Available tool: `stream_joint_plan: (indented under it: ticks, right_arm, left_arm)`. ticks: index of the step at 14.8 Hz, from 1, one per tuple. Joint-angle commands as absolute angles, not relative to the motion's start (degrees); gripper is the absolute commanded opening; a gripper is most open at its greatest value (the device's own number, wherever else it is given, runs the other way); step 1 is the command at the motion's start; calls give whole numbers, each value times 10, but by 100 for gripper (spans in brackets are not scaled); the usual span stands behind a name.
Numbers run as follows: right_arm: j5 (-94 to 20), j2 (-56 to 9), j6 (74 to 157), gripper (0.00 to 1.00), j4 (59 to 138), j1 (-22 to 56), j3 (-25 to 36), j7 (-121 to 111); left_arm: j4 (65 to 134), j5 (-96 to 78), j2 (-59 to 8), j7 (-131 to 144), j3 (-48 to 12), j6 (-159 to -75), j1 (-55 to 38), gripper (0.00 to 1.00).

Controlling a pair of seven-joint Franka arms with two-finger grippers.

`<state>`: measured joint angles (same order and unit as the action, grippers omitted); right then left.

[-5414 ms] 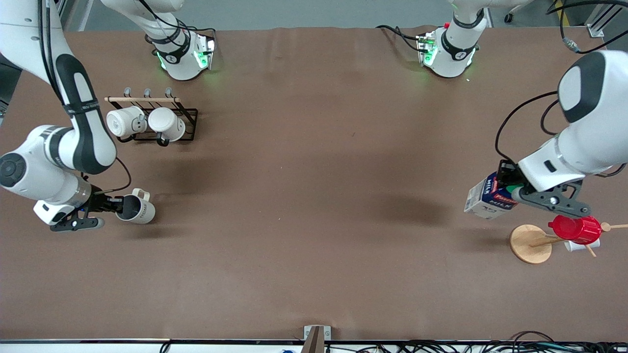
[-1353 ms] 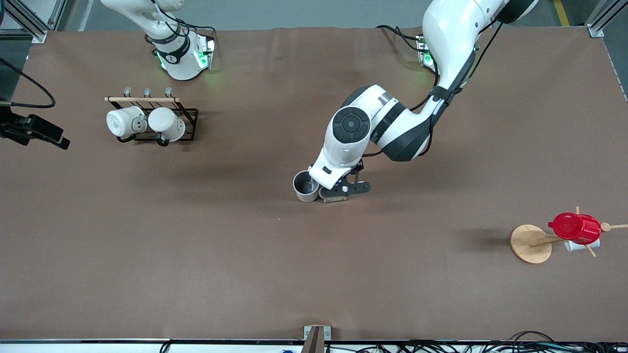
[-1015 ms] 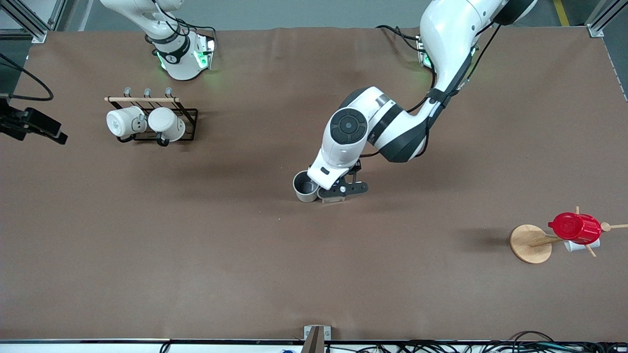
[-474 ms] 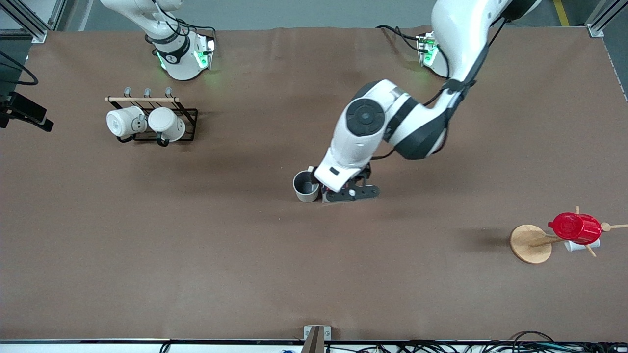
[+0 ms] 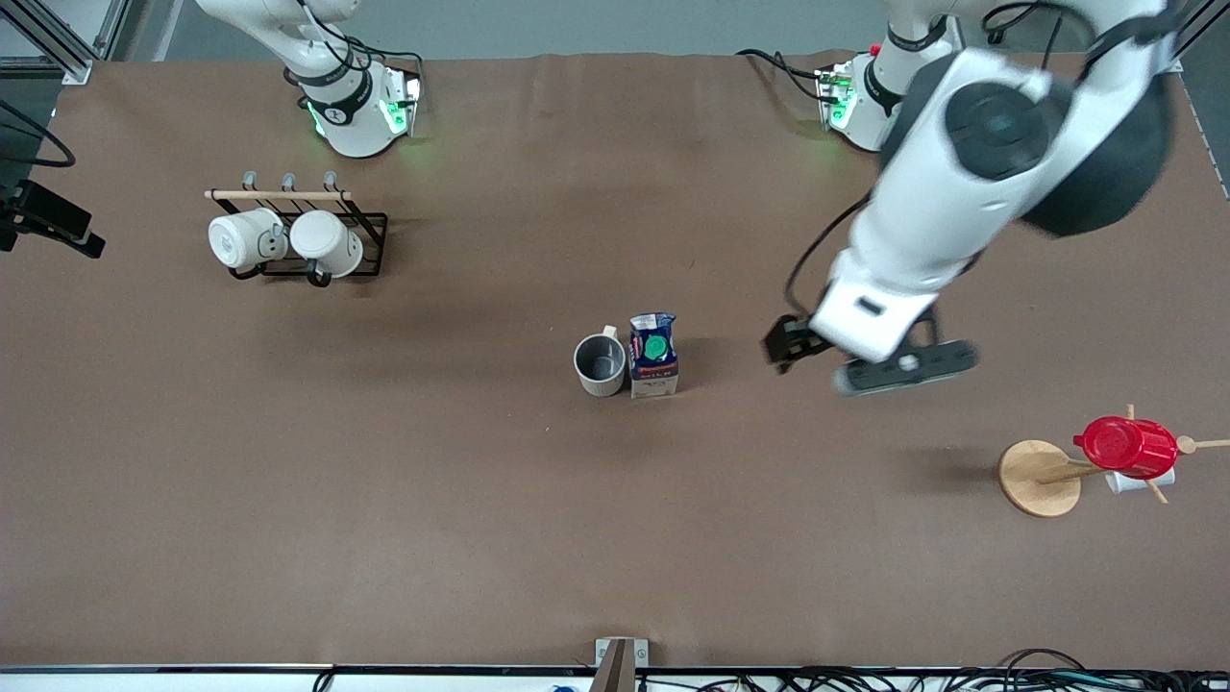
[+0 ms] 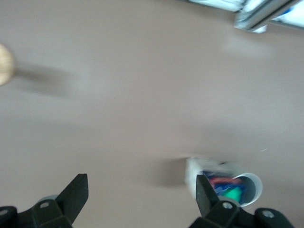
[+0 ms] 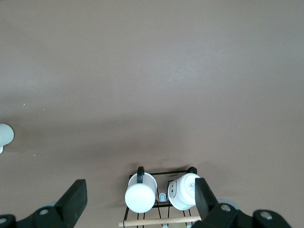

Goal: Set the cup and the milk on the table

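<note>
The cream-beige cup (image 5: 600,365) stands upright on the brown table (image 5: 615,538) near its middle, handle toward the robots' bases. The milk (image 5: 654,356), with blue top and green cap, stands upright right beside it on the side toward the left arm's end, touching or nearly so. My left gripper (image 5: 790,346) is open and empty, raised over bare table toward the left arm's end from the milk. The left wrist view shows its open jaws (image 6: 140,190) with the milk (image 6: 216,180) and cup rim (image 6: 254,183) beside one finger. My right gripper (image 7: 140,187) is open, empty, high above the mug rack.
A black wire rack (image 5: 370,226) with two white mugs (image 5: 288,240) stands near the right arm's base; it also shows in the right wrist view (image 7: 161,190). A wooden disc stand (image 5: 1040,478) with a red cup (image 5: 1124,447) stands at the left arm's end.
The left gripper has let go of the milk and swung up and away toward the left arm's end. The milk now stands free beside the cup. The right arm has risen high and opened its gripper.
</note>
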<state>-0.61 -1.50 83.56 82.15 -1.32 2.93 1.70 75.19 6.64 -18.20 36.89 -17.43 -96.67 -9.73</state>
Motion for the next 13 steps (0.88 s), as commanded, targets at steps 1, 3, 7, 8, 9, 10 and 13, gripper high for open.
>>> stream_joint_plan:
  ticks: [1,3,7,8,9,10,13]
  right_arm:
    - [2,-17,831,100,817,-14,30,13]
    - [2,-17,831,100,817,-14,30,15]
    - [1,-17,831,100,817,-20,29,15]
    - [1,-17,831,100,817,-19,29,15]
    - [1,-17,831,100,817,-19,29,14]
    - [1,-17,830,100,818,-18,29,14]
    - [1,-17,830,100,818,-18,29,14]
  left_arm:
    - [779,69,-116,304,-180,-898,-40,100]
    - [794,65,-82,262,-184,-871,-10,100]
    - [827,14,-26,143,-170,-856,33,100]
    - [858,6,2,119,-138,-860,26,100]
    - [886,-3,26,103,-117,-863,12,100]
    - [908,-9,48,79,-89,-864,-2,100]
    - [957,-35,89,47,-34,-868,-29,100]
